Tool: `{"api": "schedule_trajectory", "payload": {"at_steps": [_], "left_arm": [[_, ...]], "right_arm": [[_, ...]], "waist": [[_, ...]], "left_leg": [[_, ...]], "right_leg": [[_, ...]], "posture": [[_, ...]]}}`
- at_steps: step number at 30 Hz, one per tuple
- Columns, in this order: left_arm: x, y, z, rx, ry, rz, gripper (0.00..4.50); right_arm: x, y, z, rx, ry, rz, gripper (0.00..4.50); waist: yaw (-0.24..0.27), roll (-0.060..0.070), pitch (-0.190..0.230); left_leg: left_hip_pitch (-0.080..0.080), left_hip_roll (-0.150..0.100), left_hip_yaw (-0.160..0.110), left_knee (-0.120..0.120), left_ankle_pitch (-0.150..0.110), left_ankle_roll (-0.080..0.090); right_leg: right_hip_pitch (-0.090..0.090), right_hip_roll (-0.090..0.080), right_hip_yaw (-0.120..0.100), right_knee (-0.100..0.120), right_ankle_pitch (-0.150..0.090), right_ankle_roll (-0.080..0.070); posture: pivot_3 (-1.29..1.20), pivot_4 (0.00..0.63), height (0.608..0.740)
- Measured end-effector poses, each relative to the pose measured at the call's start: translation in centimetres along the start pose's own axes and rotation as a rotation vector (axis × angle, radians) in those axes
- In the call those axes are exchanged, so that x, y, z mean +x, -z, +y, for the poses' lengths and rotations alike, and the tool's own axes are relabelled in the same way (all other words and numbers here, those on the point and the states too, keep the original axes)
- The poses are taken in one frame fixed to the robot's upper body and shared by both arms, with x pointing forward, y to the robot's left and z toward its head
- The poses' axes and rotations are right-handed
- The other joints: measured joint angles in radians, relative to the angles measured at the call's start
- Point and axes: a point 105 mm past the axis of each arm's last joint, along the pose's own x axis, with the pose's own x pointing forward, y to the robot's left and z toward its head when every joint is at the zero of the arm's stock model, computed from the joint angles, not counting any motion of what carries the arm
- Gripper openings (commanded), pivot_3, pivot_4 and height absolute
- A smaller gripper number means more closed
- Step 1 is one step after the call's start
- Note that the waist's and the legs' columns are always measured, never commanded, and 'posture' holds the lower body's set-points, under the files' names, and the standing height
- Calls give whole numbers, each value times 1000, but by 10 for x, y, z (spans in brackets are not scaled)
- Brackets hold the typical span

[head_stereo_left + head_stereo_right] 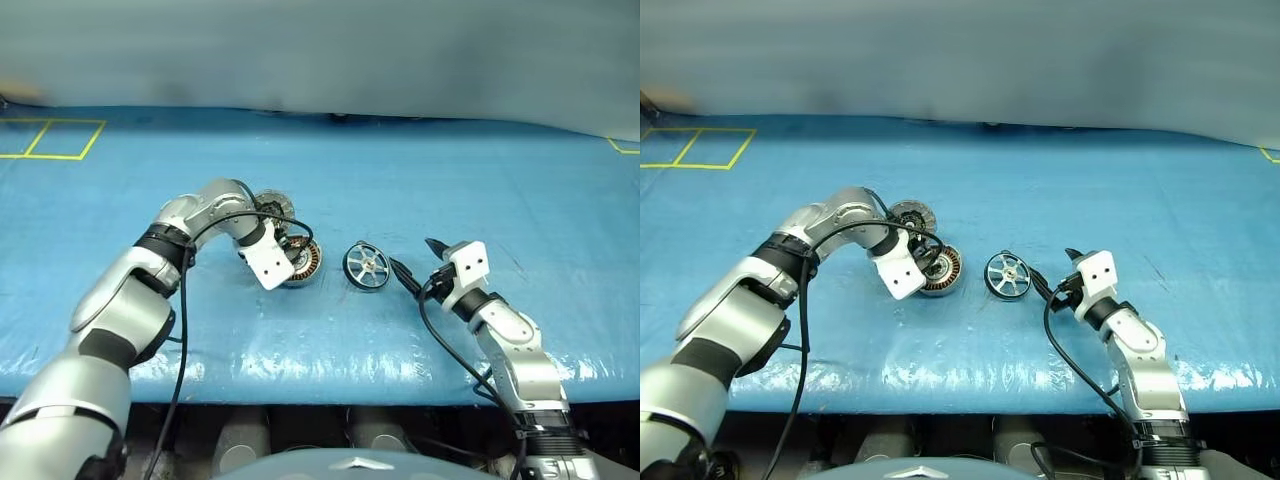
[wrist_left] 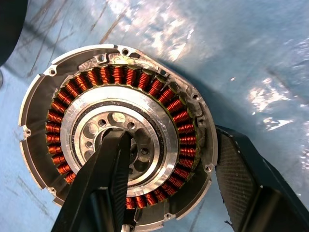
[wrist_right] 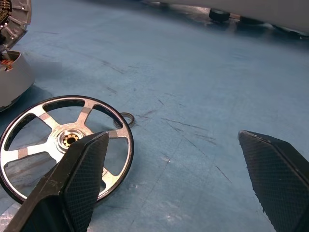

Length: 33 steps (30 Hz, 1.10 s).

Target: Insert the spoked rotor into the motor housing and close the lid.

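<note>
The motor housing, a grey shell with copper windings, lies on the blue table. My left gripper points down into it: one finger rests in the silver centre, the other finger presses outside the rim, clamping the wall. The lid stands hinged open just behind the housing. To the right lies the spoked rotor, tilted on the table, also seen as the rotor in the right wrist view. My right gripper is open and level, just right of the rotor, with nothing between its fingers.
A blue sheet covers the table, whose front edge runs close to me. Yellow tape squares mark the far left. A small metal ring lies beside the rotor. Black cables hang from both wrists.
</note>
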Motion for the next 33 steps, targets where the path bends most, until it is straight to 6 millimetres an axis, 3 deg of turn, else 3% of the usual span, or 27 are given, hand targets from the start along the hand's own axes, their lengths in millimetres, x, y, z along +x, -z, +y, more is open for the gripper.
{"api": "schedule_trajectory", "payload": {"at_steps": [7,14,21,33], "left_arm": [[1,-16,-10,131,73,-37,2196],[1,-18,-11,185,110,-41,2196],[2,-16,-13,206,135,-28,4473],[-13,-13,-16,227,102,-12,4473]], "right_arm": [[5,-2,4,-5,-26,-5,4500],[5,-2,5,-4,-29,-4,4500],[5,-2,5,-3,-26,-4,4500],[9,3,6,10,-37,10,4500]], "waist": [[-1,0,0],[-2,0,0],[-2,0,0],[-1,0,0]], "left_leg": [[0,0,0,0,0,0],[1,0,0,1,0,0],[0,0,0,3,0,0],[-1,0,0,4,0,0]], "right_leg": [[0,0,0,0,0,0],[1,0,0,0,-1,1],[0,1,0,2,-2,3],[0,0,0,2,-1,3]], "posture": [[0,150,740],[0,150,740],[0,150,740],[0,150,740]]}}
